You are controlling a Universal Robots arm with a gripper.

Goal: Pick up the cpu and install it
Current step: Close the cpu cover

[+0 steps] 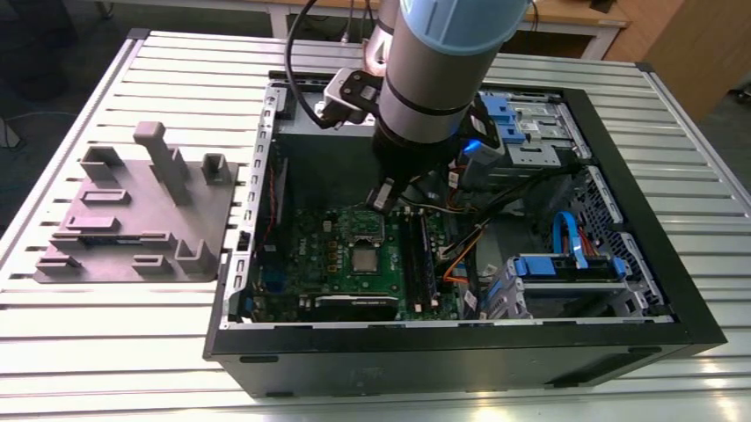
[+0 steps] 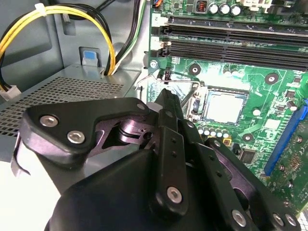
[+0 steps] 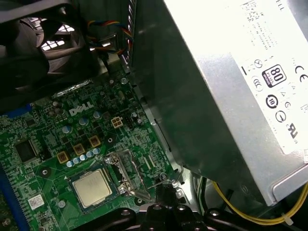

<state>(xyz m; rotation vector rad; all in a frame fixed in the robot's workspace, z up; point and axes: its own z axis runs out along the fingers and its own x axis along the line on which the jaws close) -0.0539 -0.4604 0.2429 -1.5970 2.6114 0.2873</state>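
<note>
Grey plastic tray [image 1: 129, 220] is sitting on the slatted table [image 1: 70, 352] at the exterior view's left, and I am seeing no chip on it. Moving right, I am looking into the open computer case [image 1: 470, 352] with its green board [image 1: 323, 264]. The cpu [image 1: 368, 260] is lying flat in its socket on that board, and I am seeing its shiny square top in both wrist views [image 2: 224, 107] [image 3: 92, 188]. So I am judging that the chip is already in place, with the socket frame [image 3: 122, 168] swung open beside it.

I am thinking the cpu is light, stiff and thin, and easy to hurt underneath. I would be holding it only by its thin side edges, keeping it level.

The arm [image 1: 441, 70] is reaching straight down into the case, above the board and just past the socket. The gripper [image 2: 166, 103] is pointing down near the socket's corner, apart from the chip. It is holding nothing, and its black fingers [image 2: 168, 139] are looking pressed together.

Behind and to the left, the silver power box [image 3: 231, 86] is standing close by the arm.
</note>
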